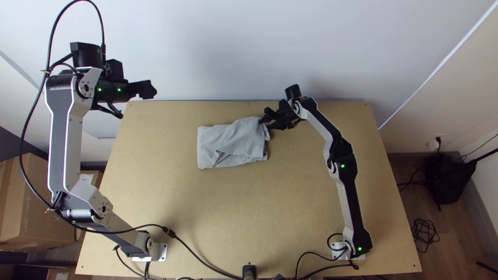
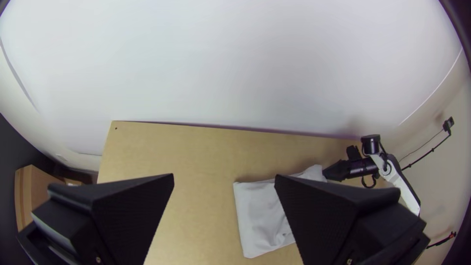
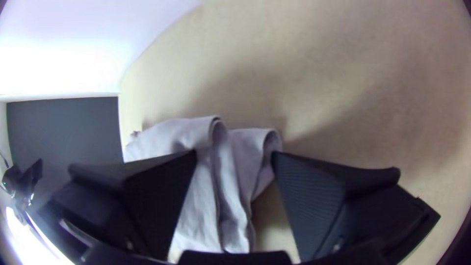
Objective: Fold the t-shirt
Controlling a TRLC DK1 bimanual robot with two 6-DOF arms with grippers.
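At your left, the left end effector [image 1: 148, 89] hangs near the far left corner of the desk [image 1: 207, 218], wide apart. Rightward, your grey t-shirt [image 1: 228, 145] lies on the desk's far half, folded into a rumpled bundle; in the left wrist view a finger hides part of it. At its far right corner, the right end effector [image 1: 265, 118] stands wide, cloth seemingly loose between its fingers; you can't tell whether they touch it.
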